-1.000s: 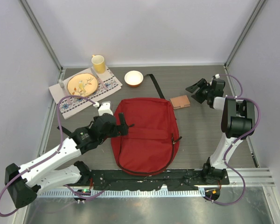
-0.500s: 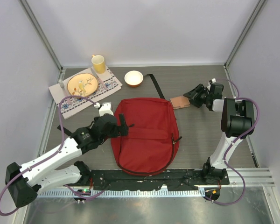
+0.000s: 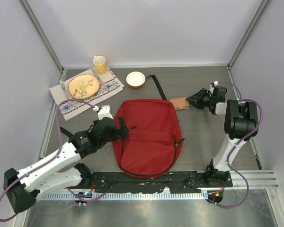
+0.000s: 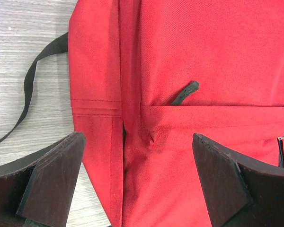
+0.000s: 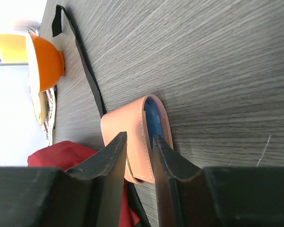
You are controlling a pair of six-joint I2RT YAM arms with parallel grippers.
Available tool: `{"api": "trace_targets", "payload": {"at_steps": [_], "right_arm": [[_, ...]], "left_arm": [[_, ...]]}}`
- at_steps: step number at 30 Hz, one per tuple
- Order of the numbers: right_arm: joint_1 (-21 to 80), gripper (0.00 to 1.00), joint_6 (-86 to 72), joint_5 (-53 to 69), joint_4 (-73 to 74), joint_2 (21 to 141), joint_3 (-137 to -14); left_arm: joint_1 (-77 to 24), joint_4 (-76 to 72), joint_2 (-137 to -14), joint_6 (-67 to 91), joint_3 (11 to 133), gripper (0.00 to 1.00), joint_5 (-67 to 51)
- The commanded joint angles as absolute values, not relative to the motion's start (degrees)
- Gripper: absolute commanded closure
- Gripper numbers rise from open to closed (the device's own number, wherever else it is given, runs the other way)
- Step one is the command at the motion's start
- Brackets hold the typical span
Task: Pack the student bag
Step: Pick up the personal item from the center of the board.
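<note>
Lying flat in the middle of the table, nearer its front edge, the student bag waits to be filled; the left claw hangs wide open over its left side, maybe to open the pocket. The right claw is at the small pink case by the bag's far right corner, fingers close together, likely to lift it; I cannot tell if they squeeze it, and the bag's opening is hidden.

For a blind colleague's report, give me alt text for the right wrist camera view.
The right end effector straddles the edge of a peach pouch with blue lining, lying on the grey wood-grain table. Beyond it are a black strap, an orange bowl and a corner of the red student bag.
</note>
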State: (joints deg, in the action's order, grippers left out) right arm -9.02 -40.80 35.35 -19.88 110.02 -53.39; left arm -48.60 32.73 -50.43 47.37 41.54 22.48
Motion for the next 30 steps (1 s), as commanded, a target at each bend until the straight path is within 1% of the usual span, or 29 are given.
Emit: {"api": "trace_targets", "payload": {"at_steps": [1,12,13,14,15,17,19,24,30], "right_arm": [[-8.88,0.67,-41.75,37.7,-23.55,107.93,-52.91],[-8.88,0.68,-42.36,38.76,-24.43,108.81,-52.47],[-8.96,0.79,-42.36,38.85,-24.43,108.81,-52.56],[-8.96,0.82,-42.28,39.02,-24.35,108.98,-52.65],[-8.96,0.83,-42.36,39.02,-24.17,109.16,-52.65],[-8.96,0.76,-42.36,39.11,-24.08,109.51,-52.73],[-8.96,0.75,-42.36,39.2,-24.17,109.69,-52.65],[-8.88,0.73,-43.15,40.25,-24.96,110.39,-52.38],[-8.88,0.74,-43.16,41.57,-23.82,111.18,-53.0]], "left_arm": [[-48.43,32.7,-49.57,48.34,40.96,0.0,22.85],[-48.51,32.08,-51.42,48.6,41.31,0.0,21.8],[-48.43,31.99,-51.5,48.69,41.4,0.0,21.8],[-48.43,31.91,-51.59,48.6,41.31,0.0,21.8],[-48.43,31.9,-51.77,48.69,41.31,0.0,21.71],[-48.43,31.9,-51.77,48.6,41.31,0.01,21.71],[-48.43,31.99,-51.68,48.69,41.31,0.0,21.71],[-48.51,31.64,-51.85,48.78,40.87,0.0,21.8],[-48.43,31.2,-53.08,48.78,41.04,0.0,21.53]]}}
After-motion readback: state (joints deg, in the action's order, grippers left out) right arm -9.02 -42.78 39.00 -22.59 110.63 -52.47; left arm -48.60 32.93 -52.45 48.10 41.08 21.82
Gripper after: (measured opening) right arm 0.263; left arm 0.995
